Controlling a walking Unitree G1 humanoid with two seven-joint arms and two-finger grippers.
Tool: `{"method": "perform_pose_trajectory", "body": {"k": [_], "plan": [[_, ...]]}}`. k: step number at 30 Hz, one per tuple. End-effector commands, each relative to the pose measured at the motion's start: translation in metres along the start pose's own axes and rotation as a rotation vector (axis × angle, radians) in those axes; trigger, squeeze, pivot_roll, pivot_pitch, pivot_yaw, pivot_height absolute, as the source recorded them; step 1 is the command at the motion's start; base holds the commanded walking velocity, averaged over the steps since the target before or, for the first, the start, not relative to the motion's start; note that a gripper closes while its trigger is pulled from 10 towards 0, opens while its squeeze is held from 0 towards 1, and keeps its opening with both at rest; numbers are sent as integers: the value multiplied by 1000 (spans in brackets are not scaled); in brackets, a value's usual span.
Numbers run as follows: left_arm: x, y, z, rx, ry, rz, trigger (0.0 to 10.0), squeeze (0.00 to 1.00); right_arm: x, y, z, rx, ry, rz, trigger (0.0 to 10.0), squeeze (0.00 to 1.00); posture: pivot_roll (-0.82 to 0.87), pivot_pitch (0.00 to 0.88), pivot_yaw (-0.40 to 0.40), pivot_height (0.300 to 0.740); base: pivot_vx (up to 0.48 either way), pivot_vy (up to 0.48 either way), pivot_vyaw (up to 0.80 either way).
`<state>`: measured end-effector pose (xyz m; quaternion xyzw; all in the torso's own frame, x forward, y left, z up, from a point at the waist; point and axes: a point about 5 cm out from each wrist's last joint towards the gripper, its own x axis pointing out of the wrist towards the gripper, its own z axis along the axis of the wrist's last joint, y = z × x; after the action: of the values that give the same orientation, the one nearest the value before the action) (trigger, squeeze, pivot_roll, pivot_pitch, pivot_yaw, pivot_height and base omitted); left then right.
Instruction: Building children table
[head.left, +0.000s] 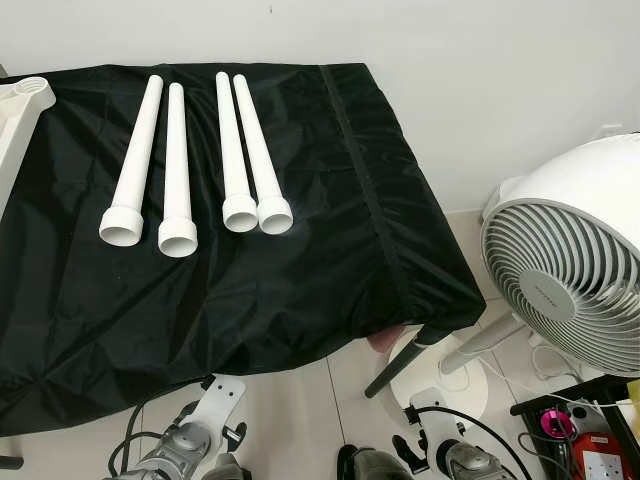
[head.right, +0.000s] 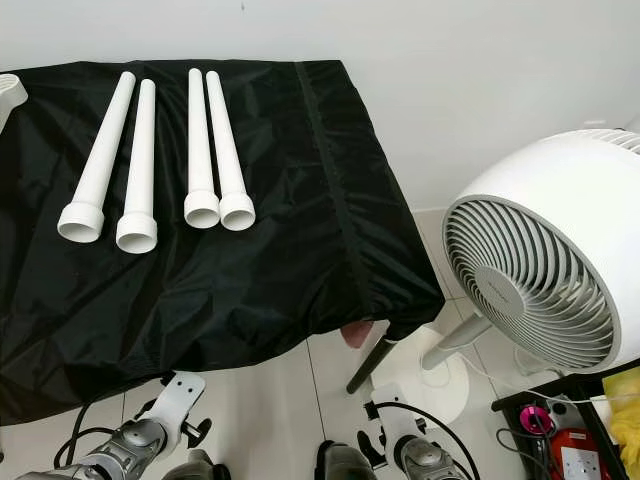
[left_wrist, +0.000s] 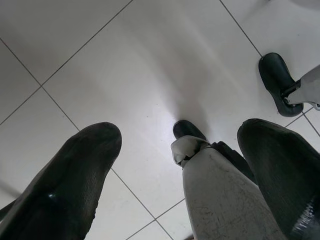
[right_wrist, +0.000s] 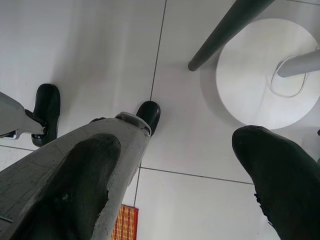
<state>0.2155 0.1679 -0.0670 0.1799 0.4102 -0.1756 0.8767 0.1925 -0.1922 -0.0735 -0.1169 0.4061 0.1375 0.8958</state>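
Both jaws are seen hanging low over the tiled floor (left_wrist: 125, 65), spread wide apart and holding nothing. Between the fingers of the left gripper (left_wrist: 180, 165), the robot's own grey leg and black foot (left_wrist: 187, 131) are seen; in the head views this arm (head.left: 190, 435) is found below the near edge of the surface. The right gripper (right_wrist: 180, 165) is likewise held open over the tiles, with a dark slanted leg of the surface (right_wrist: 225, 30) and the round white base of the fan stand (right_wrist: 265, 70) in sight beyond it; its arm (head.left: 455, 455) is seen near the surface's near right corner.

Above the arms, the surface is covered by a black cloth (head.left: 300, 260) that drapes over the near and right edges. Four white table legs are laid on it toward the far left part, their flared open ends facing the near edge. They are arranged in two pairs: the first leg (head.left: 132, 165) and second leg (head.left: 176, 175) side by side with a slight gap, then the third leg (head.left: 233, 155) and fourth leg (head.left: 260, 160) touching at their flared ends. A white tabletop piece (head.left: 20, 110) is seen at the far left edge. A white fan (head.left: 570, 260) stands on the floor beyond the right edge.
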Motion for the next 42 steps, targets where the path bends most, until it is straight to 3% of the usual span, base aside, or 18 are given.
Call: {"method": "perform_pose_trajectory", "body": {"k": [1,42], "plan": [[-5,-12,-23,-173,0,10,10000,0,-2,3,-14,-18,72,-41,10000,0,-54,0,-35,740,0,0,0],[-6,-10,-25,-246,-13,36,10000,0,-4,2,-15,47,30,-71,10000,0,-55,22,-32,740,0,0,0]]}}
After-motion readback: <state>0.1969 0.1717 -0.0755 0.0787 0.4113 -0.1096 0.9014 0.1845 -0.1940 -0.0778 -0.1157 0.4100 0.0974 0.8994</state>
